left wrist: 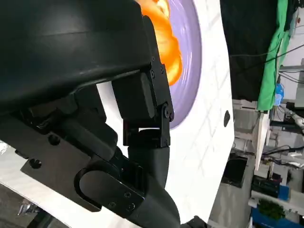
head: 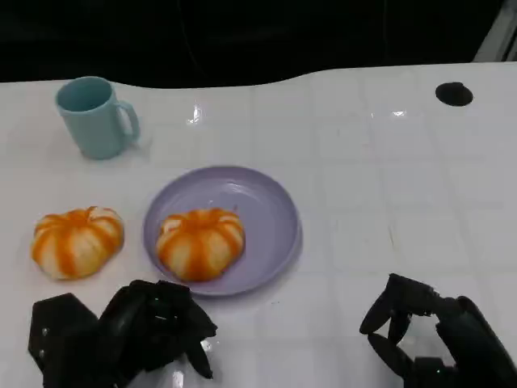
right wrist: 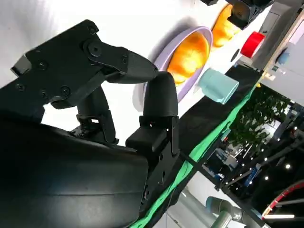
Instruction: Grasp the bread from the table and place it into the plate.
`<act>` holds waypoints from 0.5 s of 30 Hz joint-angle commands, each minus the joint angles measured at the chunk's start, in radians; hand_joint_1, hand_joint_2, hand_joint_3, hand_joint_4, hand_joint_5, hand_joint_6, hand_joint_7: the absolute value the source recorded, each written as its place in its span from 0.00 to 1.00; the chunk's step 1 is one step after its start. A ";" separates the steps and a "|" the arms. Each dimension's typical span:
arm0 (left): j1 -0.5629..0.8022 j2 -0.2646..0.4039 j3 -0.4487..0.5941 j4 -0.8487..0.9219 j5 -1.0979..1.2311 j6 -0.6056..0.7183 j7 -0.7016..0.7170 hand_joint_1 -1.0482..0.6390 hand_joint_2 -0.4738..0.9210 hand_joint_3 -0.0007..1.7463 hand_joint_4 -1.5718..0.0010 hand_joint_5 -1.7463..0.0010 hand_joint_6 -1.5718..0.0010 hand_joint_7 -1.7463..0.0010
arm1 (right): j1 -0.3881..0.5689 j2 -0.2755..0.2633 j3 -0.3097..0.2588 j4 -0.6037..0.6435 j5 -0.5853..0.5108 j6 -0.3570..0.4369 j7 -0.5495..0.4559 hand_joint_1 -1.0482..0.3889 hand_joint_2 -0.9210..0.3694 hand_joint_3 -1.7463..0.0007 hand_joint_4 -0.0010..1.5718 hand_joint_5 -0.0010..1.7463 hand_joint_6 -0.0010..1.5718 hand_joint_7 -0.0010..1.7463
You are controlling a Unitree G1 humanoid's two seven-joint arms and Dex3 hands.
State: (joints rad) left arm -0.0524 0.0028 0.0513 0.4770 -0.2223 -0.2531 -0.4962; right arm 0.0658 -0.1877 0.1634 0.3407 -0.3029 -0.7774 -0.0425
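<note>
**Status: one bread lying in the plate, both hands holding nothing**

In the head view, going left to right: a second bread (head: pixel 77 241) is sitting on the white table (head: pixel 404 178) at middle left, apart from the plate. A light blue mug (head: pixel 95 116) is standing upright at upper left. My left hand (head: pixel 133 331) is resting at lower left, fingers curled inward and holding nothing. The orange-striped bread (head: pixel 199 242) is lying inside the lavender plate (head: pixel 266 212), on the plate's left portion near centre frame. My right hand (head: pixel 432 339) is sitting at lower right, fingers closed and holding nothing, well apart from the plate.
</note>
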 commanded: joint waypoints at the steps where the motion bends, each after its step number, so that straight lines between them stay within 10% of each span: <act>1: -0.002 0.014 0.008 0.007 -0.012 -0.010 -0.013 0.00 0.90 0.00 0.00 0.52 0.00 0.70 | -0.005 -0.008 -0.010 0.012 -0.002 -0.017 -0.011 0.48 0.27 0.49 0.42 1.00 0.37 0.84; 15: -0.004 0.020 0.011 0.002 -0.010 -0.002 -0.008 0.00 0.90 0.00 0.00 0.52 0.00 0.69 | -0.013 -0.003 -0.010 0.019 -0.017 -0.005 -0.017 0.48 0.27 0.51 0.42 1.00 0.37 0.84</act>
State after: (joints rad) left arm -0.0524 0.0044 0.0525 0.4692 -0.2224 -0.2509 -0.4966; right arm 0.0596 -0.1875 0.1635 0.3473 -0.3237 -0.7794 -0.0469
